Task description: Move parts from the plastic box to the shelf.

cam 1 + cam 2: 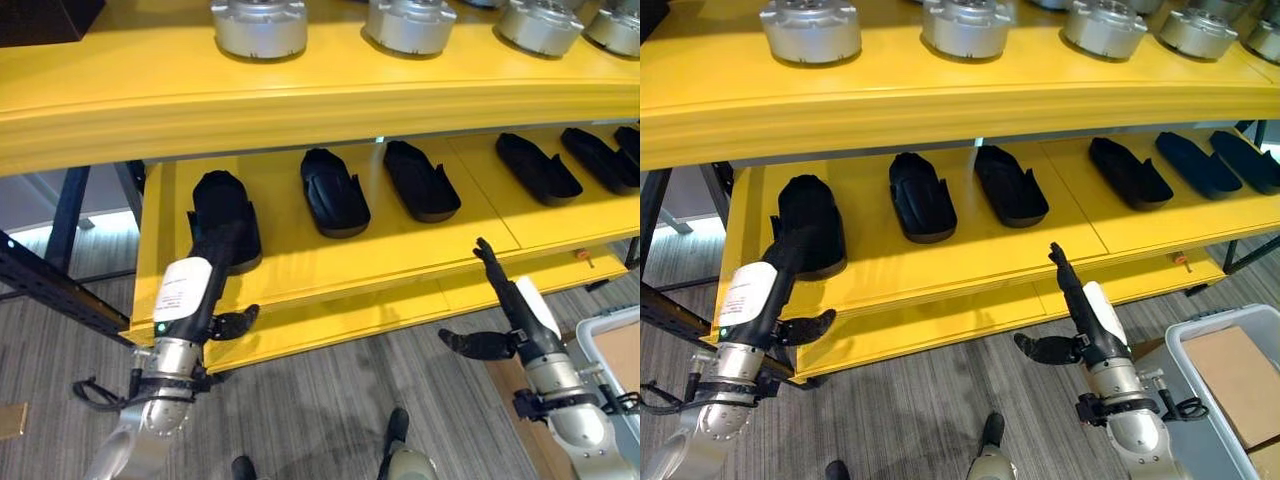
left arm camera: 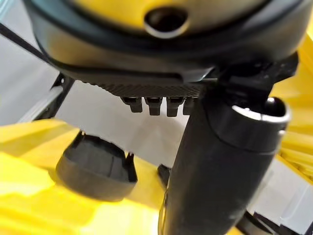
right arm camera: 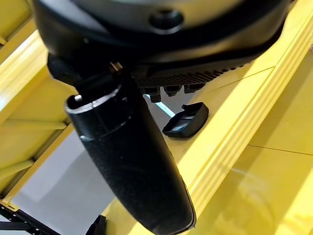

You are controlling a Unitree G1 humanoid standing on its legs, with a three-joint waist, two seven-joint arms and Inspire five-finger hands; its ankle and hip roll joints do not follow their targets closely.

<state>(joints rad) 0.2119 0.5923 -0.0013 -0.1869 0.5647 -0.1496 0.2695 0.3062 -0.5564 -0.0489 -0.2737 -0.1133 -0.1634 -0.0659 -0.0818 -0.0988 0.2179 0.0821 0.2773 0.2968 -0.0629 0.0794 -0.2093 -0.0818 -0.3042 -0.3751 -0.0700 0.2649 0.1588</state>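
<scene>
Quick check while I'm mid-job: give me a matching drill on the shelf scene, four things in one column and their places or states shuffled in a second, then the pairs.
Things:
1. Silver round metal parts
2. Leftmost black moulded plastic part
3. Right hand
4. Grey plastic box

Places or states:
A. On the floor at lower right
B. Fingers straight, holding nothing, before the lower yellow shelf edge
C. In a row on the upper yellow shelf
D. On the lower shelf, with the left hand reaching up to it

Pairs: 1-C, 2-D, 3-B, 4-A
</scene>
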